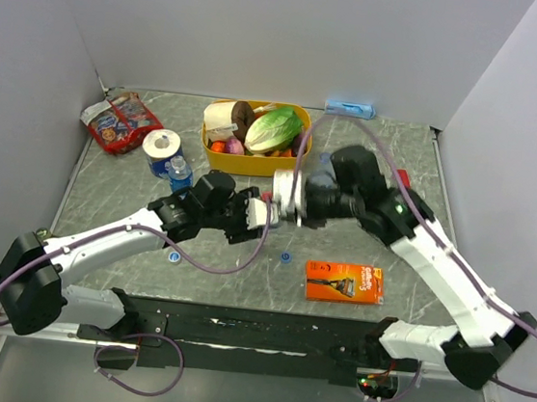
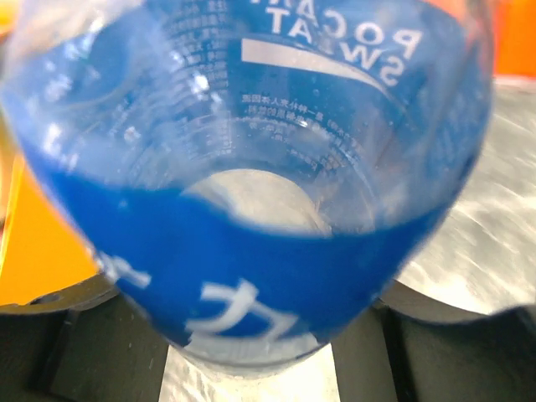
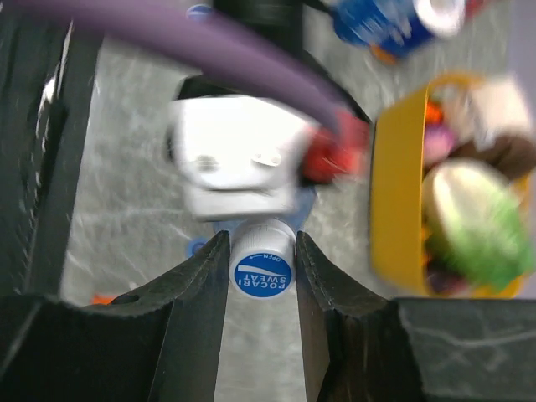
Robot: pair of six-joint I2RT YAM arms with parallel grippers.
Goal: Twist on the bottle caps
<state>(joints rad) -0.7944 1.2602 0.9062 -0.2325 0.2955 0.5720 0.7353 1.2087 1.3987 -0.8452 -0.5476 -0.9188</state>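
Right claw [image 3: 261, 249] clamps the blue cap [image 3: 262, 270], left claw [image 2: 260, 356] grips the Pocari Sweat bottle [image 2: 276, 151]; keep their axes aligned while twisting.

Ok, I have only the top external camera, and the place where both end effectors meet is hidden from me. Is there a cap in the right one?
Observer: Yes. The right wrist view shows a blue cap between the fingers of the right end effector, both fingers against its sides.
Operator: Which way does the cap face?
Observer: Its top faces that camera; the print is a white wave-like mark on blue.
Operator: And does the left one have the bottle?
Observer: Yes. In the left wrist view a clear bottle with a blue label fills the picture, between the dark fingers of the left end effector.
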